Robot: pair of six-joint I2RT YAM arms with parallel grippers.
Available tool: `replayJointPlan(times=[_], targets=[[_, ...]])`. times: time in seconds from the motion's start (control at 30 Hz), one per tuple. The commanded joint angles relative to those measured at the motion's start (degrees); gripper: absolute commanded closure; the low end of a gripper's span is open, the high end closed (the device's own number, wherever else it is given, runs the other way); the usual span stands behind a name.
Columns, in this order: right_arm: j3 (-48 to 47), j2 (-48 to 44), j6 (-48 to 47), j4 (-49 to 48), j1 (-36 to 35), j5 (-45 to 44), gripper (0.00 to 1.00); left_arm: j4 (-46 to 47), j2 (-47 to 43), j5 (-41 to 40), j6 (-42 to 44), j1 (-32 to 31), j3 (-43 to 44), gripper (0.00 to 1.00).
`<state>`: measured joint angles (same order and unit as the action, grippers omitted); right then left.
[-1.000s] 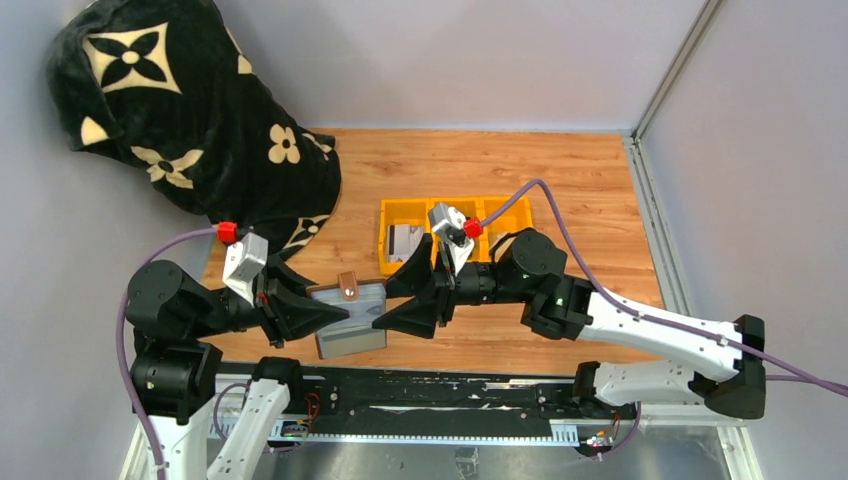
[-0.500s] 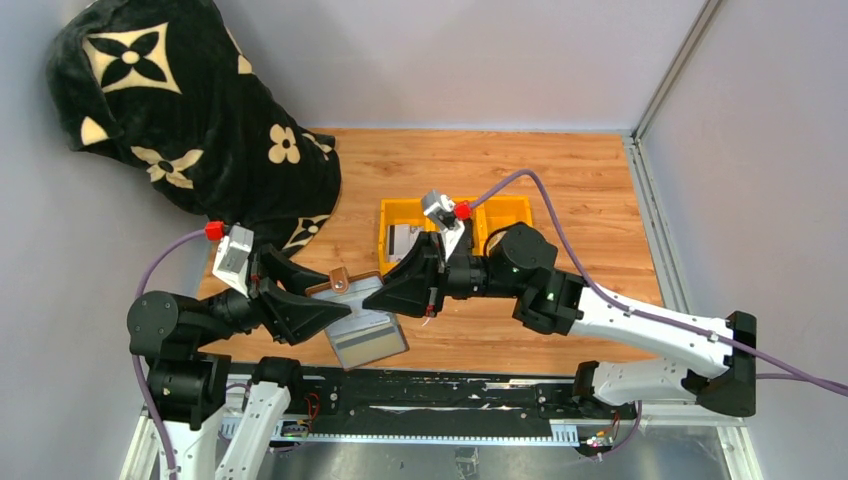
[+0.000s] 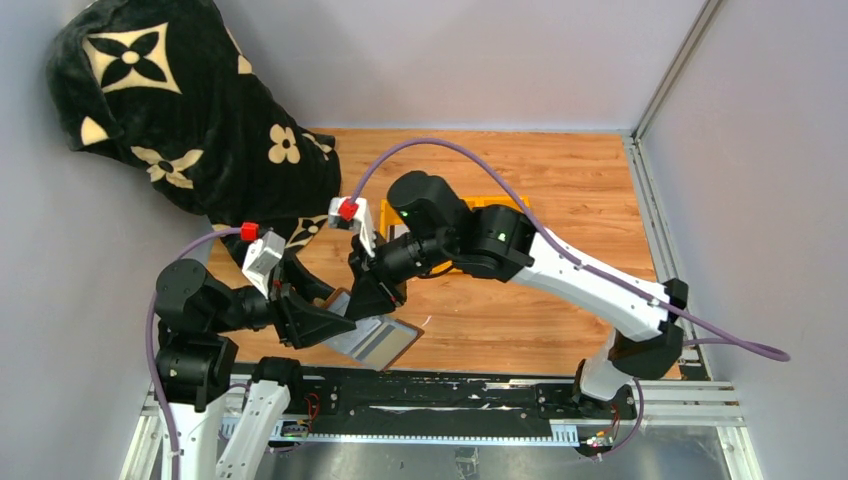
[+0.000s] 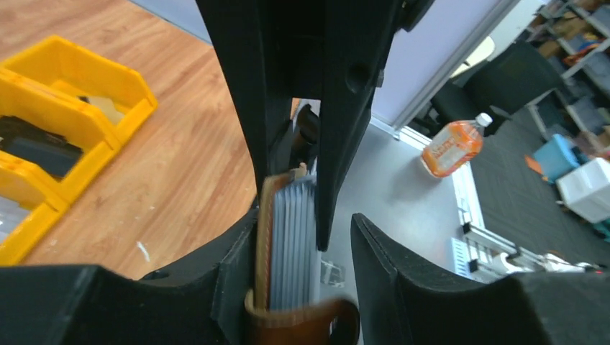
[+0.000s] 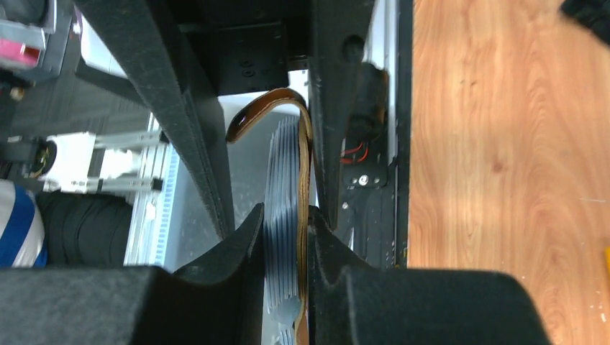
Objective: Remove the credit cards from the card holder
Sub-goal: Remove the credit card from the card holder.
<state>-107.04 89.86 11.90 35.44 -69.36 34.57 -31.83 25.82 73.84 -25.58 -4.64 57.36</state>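
Observation:
The brown leather card holder hangs tilted over the table's front edge, its grey pleated pockets showing. My right gripper reaches down from above and is shut on it. In the right wrist view both fingers press the grey pockets and the leather back of the card holder. My left gripper is at the holder's left end. In the left wrist view the card holder leans on one finger only, and a gap separates it from the other. The left gripper is open. No loose card is visible.
A yellow three-compartment tray stands behind the right arm; in the left wrist view the tray holds a dark flat item. A black flowered blanket fills the back left corner. A black rail borders the front edge.
The right arm swung left and over the holder, and its gripper closed on it. The holder tipped. The left gripper's jaws now stand apart around it.

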Motion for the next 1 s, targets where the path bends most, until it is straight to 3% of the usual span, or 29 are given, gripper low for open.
replayJointPlan(times=[0.0,0.2,0.5,0.57,0.67,0.83,0.9,0.93,0.97], targets=[[-7.46,3.39,-4.75,12.51,-0.77,2.03,1.0,-1.26,-0.77,7.35,2.8,0.07,-2.63,0.54],[-16.66,8.85,-6.78,18.32,-1.45,3.38,1.0,-1.23,-1.93,10.88,2.73,0.07,-6.19,0.63],[-22.73,11.47,-9.92,22.67,-1.47,3.97,1.0,-1.22,-6.68,11.16,-0.58,0.07,-8.69,0.47],[-23.23,12.02,-10.05,23.05,-1.55,4.58,1.0,-1.3,-7.09,10.52,-0.24,0.07,-8.71,0.47],[-23.53,12.55,-10.33,23.3,-1.97,5.04,1.0,-1.3,-6.28,8.31,0.29,0.07,-8.13,0.58],[-24.66,13.56,-11.03,23.98,-2.86,6.02,0.99,-1.62,-3.94,5.98,1.72,0.07,-6.98,0.86],[-24.38,13.16,-10.67,22.94,-2.84,6.71,0.83,-1.77,-3.73,4.9,2.5,0.07,-6.76,0.96],[-23.17,12.26,-10.4,21.02,-2.71,7.33,0.64,-1.81,-3.57,4.44,2.56,0.03,-6.6,1.0],[-20.35,10.98,-9.95,19.13,-2.43,8.11,0.55,-1.97,-3.32,4.15,2.45,0.07,-6.26,1.0]])
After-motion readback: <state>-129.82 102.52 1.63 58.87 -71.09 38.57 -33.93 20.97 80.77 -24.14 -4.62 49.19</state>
